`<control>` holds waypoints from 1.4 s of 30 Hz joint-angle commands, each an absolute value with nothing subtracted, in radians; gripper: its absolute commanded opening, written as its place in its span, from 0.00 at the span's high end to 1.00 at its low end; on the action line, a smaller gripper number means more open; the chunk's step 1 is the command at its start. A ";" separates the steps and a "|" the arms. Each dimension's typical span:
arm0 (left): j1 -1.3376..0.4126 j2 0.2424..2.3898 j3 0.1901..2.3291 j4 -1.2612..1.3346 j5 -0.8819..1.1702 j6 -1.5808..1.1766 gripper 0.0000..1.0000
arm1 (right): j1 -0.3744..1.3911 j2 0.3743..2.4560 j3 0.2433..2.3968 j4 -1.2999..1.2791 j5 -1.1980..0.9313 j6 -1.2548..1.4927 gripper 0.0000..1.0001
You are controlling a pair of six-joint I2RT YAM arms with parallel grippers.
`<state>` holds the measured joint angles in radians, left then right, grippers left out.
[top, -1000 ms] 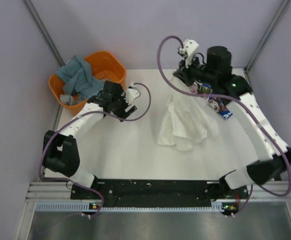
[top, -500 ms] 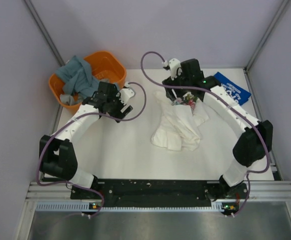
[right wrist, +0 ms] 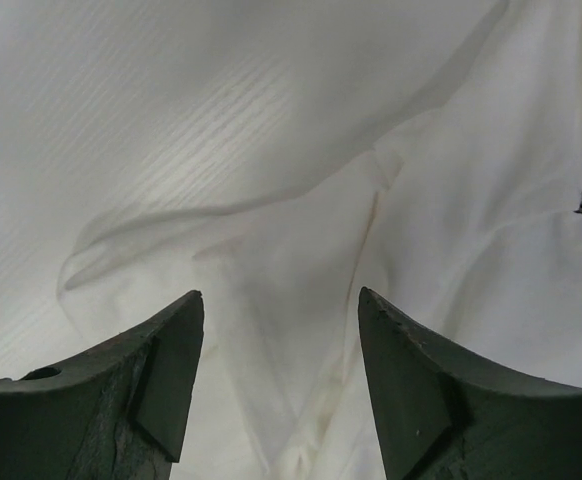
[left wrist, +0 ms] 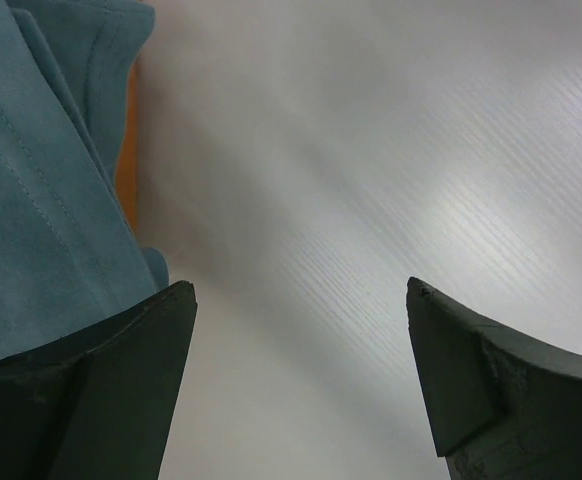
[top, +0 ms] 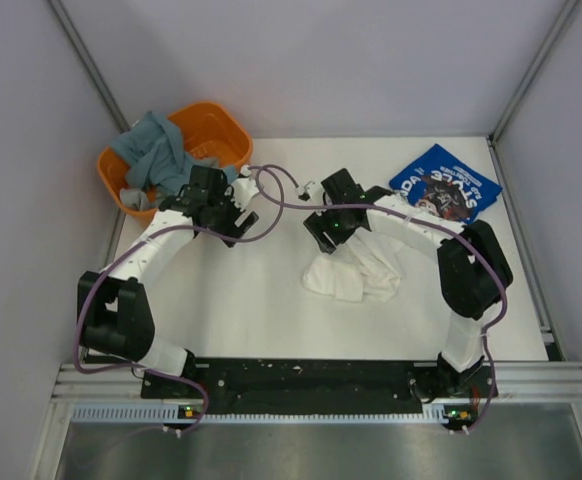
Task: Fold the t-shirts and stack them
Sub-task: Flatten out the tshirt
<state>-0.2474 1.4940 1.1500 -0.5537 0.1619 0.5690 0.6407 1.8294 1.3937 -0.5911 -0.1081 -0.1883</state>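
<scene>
White shirt now loose (crumpled heap) under the part-open right claw

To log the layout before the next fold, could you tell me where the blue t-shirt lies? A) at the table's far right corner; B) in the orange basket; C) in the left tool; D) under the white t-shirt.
B: the blue t-shirt lies crumpled in the orange basket.

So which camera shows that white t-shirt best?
The top external view: the white t-shirt lies there as a whole crumpled heap, its far part under the right arm. The right wrist view shows only close folds of it; the left wrist view shows none.
</scene>
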 commanded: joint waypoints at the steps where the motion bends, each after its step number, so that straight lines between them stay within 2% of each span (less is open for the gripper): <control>1: -0.244 1.451 1.144 -0.532 0.164 0.552 0.11 | 0.660 1.847 1.401 -0.568 -0.159 -0.166 0.38; 14: -0.226 1.437 1.138 -0.535 0.144 0.566 0.11 | 0.660 1.898 1.315 -0.568 -0.075 -0.167 0.39; 15: -0.224 1.439 1.138 -0.535 0.143 0.568 0.11 | 0.660 1.896 1.310 -0.568 -0.084 -0.166 0.46; 16: -0.224 1.440 1.138 -0.535 0.141 0.566 0.11 | 0.660 1.898 1.310 -0.569 -0.087 -0.161 0.60; 17: -0.222 1.440 1.138 -0.538 0.141 0.566 0.11 | 0.660 1.894 1.309 -0.568 -0.087 -0.157 0.69; 19: -0.222 1.445 1.137 -0.538 0.143 0.568 0.11 | 0.658 1.872 1.308 -0.568 -0.084 -0.150 0.83; 23: -0.221 1.445 1.141 -0.541 0.146 0.569 0.11 | 0.660 1.795 1.321 -0.568 -0.098 -0.144 0.91; 31: -0.221 1.456 1.160 -0.574 0.204 0.583 0.11 | 0.658 1.464 1.347 -0.617 -0.251 -0.210 1.00; 36: -0.230 1.502 1.232 -0.664 0.327 0.597 0.12 | 0.621 1.238 1.376 -0.676 -0.319 -0.255 1.00; 42: -0.398 1.480 1.233 -0.635 0.396 0.604 0.08 | 0.517 1.079 1.427 -0.701 -0.437 -0.255 1.00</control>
<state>-0.2756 1.4986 1.2053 -0.6456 0.3061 0.5869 0.5671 1.1503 1.3724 -0.6895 -0.3389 -0.2348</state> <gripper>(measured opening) 0.904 0.052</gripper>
